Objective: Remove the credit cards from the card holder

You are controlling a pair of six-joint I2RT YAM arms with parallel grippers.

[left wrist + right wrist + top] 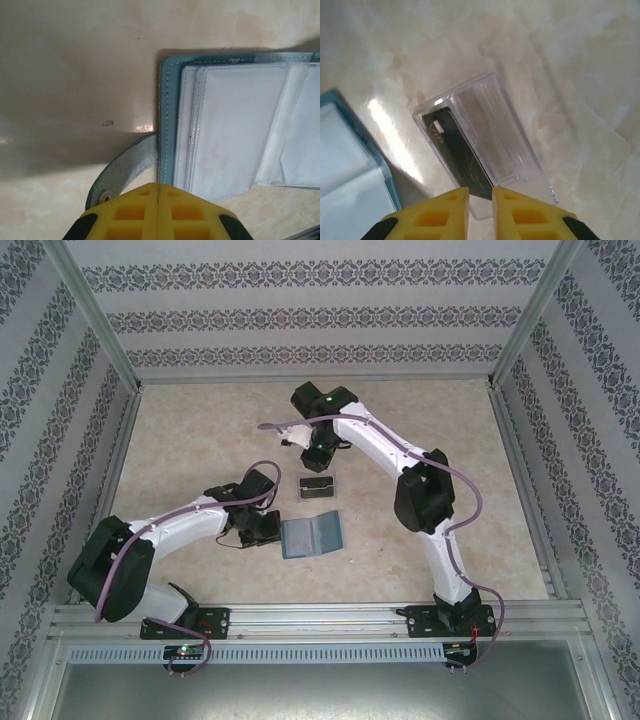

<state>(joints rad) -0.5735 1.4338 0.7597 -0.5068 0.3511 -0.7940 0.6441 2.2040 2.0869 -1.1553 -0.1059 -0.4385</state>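
The teal-blue card holder (311, 535) lies open on the table, its clear inner sleeves (235, 125) showing. My left gripper (158, 186) is shut, its tips meeting at the holder's teal edge (167, 100) beside the strap tab (125, 170); whether they pinch that edge I cannot tell. In the top view the left gripper (268, 530) sits at the holder's left side. A credit card (317, 487) lies flat just beyond the holder. It shows dark (455, 145), inside a transparent plastic box (495, 125). My right gripper (480, 200) hovers over the card's near end, slightly open, holding nothing.
A corner of the card holder (350, 170) lies left of the card in the right wrist view. The beige table (200, 430) is walled by patterned panels and metal posts. The rail (320, 618) carrying both arm bases runs along the near edge.
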